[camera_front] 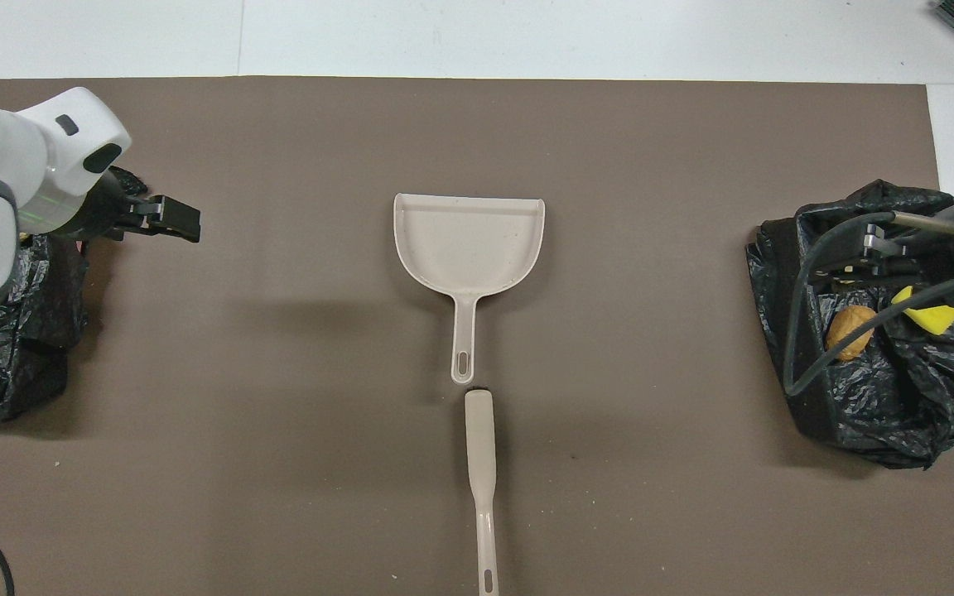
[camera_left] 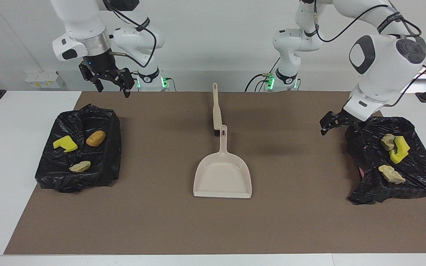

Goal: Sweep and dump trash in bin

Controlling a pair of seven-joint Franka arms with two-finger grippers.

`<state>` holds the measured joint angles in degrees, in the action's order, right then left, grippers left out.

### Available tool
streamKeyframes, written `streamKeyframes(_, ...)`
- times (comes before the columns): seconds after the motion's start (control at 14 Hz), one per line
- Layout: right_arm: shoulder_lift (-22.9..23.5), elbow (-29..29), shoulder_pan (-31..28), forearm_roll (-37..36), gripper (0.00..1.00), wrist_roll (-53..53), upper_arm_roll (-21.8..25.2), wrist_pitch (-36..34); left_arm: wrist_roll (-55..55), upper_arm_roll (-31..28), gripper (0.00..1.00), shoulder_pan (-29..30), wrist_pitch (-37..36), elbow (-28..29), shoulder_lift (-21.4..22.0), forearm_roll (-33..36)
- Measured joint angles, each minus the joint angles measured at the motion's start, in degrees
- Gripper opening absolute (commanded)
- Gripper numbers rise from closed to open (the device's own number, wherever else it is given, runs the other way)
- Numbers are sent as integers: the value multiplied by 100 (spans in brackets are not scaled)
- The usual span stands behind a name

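Observation:
The trash lies in two black-bagged bins. In the bin [camera_left: 100, 166] at the right arm's end are a yellow sponge bit [camera_left: 65, 143], a golden-brown piece [camera_left: 95, 137] and a beige lump [camera_left: 80, 167]. The bin [camera_left: 418, 171] at the left arm's end holds two beige lumps [camera_left: 391, 174] and a yellow sponge bit [camera_left: 399, 149]. The beige dustpan [camera_left: 222, 177] lies empty mid-mat, and the brush [camera_left: 216, 111] lies nearer the robots. My left gripper [camera_left: 332, 123] hangs open and empty over the mat at its bin's edge. My right gripper [camera_left: 111, 83] waits open, raised above its bin's mat-side edge.
A brown mat [camera_left: 161, 221] covers the table between the two bins. From overhead, the dustpan [camera_front: 469, 240] and brush [camera_front: 481, 463] lie in one line, the dustpan's handle end almost touching the brush's bristle end. The right arm's cables partly cover its bin [camera_front: 858, 414] there.

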<state>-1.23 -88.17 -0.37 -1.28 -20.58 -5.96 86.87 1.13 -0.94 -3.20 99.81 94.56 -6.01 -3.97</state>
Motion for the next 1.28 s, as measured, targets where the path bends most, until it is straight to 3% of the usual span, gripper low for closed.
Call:
streamKeyframes(0.64, 0, 2, 0, 2, 100, 51, 0, 0, 23, -236, 100, 45, -1048, -5, 805, 18)
streamKeyframes(1.28, 2, 2, 0, 6, 100, 54, 0, 0, 327, -159, 100, 19, -1122, 36, 848, 282)
